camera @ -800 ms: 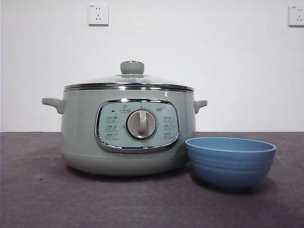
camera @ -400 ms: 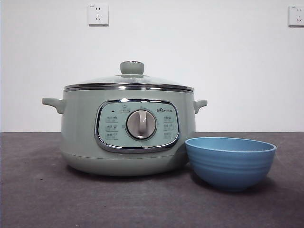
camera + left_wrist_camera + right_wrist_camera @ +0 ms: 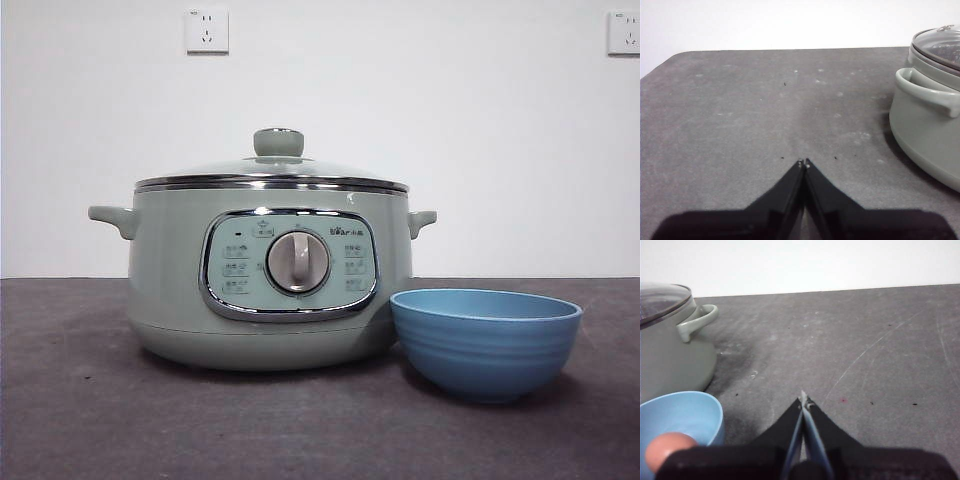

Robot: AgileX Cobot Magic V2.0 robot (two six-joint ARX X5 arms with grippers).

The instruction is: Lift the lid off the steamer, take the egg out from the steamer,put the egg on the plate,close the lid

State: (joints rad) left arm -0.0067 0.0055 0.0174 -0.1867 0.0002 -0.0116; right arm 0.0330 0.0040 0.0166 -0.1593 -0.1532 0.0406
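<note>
Sage-green and closed, the steamer [image 3: 270,275] stands left of centre on the table with the lid [image 3: 272,170] seated flat on its steel rim, and across the last second nothing in the front view has shifted: pot, lid and bowl sit exactly where they were. What matters shows from my right wrist: the egg [image 3: 669,449] already lies inside the plate [image 3: 485,340], the blue bowl just to the right of the steamer and nearer the front edge. With the egg out and the lid back on, I judge the task finished, and both my arms wait clear of the work. My left gripper [image 3: 803,163] rests over bare table to the left of the steamer, its two black jaws pressed together on nothing; my right gripper [image 3: 803,400] sits to the right of the bowl, jaws likewise together and empty. Underfoot is a dark grey table [image 3: 100,420], matte and scuffed, with pale scratches and small specks. Behind it rises a plain white wall [image 3: 450,120] carrying two white sockets, one [image 3: 206,30] above the steamer and one [image 3: 624,32] at the far right
</note>
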